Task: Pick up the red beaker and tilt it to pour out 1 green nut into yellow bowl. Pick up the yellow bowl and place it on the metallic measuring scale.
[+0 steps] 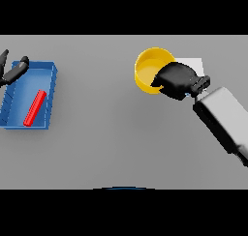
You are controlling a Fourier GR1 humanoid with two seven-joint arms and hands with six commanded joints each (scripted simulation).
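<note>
Your right hand (177, 80) gripped the rim of the round yellow bowl (147, 68) beside the pale flat scale (194, 64). Your left hand (12, 71) hung open over the blue tray (51, 92), where the red beaker (35, 108) lay.

One head camera looks steeply down on the grey table (111, 133), right hand (177, 80) upper right of frame.

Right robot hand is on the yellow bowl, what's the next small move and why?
Probably ease the yellow bowl a bit further right: the right robot hand grips its rim, and the pale measuring scale peeks out just behind that hand. The left robot hand sits idle over the blue tray.
</note>
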